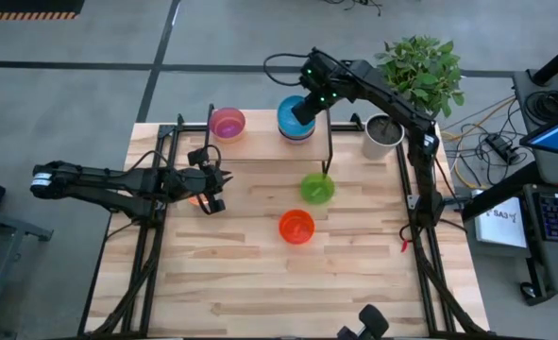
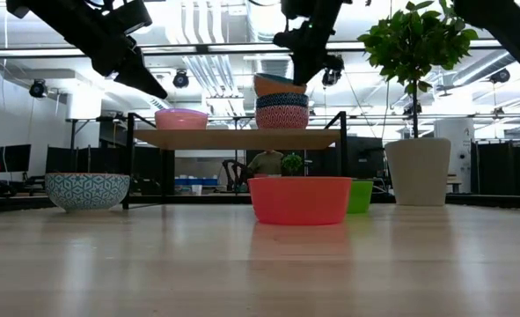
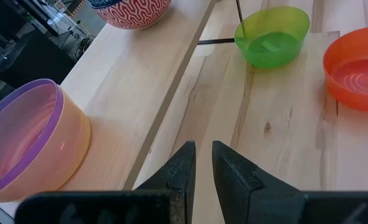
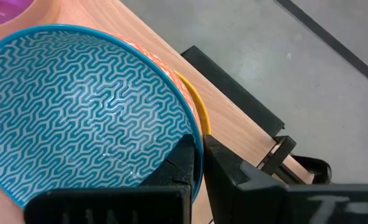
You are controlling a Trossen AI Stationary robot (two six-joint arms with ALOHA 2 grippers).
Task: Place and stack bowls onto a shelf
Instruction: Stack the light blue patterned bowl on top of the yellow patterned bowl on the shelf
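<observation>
Spanning the scene, a light plank table [image 1: 260,274] on a grey floor, with a potted plant [image 1: 420,71] at its far right corner. Holding a purple bowl [image 1: 228,123] and a bowl stack [image 2: 281,101], the shelf [image 2: 238,138]. Right pincer [image 4: 199,158] clamped on the rim of the stack's top blue bowl [image 4: 78,106]. Left pincer [image 3: 202,168] nearly closed, empty, beside the shelf. Resting on the table: green bowl [image 1: 317,188], red bowl [image 1: 296,226], patterned bowl [image 2: 87,190].

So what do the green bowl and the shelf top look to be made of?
Green bowl: likely plastic, since it is glossy and slightly translucent with light showing through the wall. Shelf top: pale wood plank, matte, with visible grain and a square edge.
</observation>
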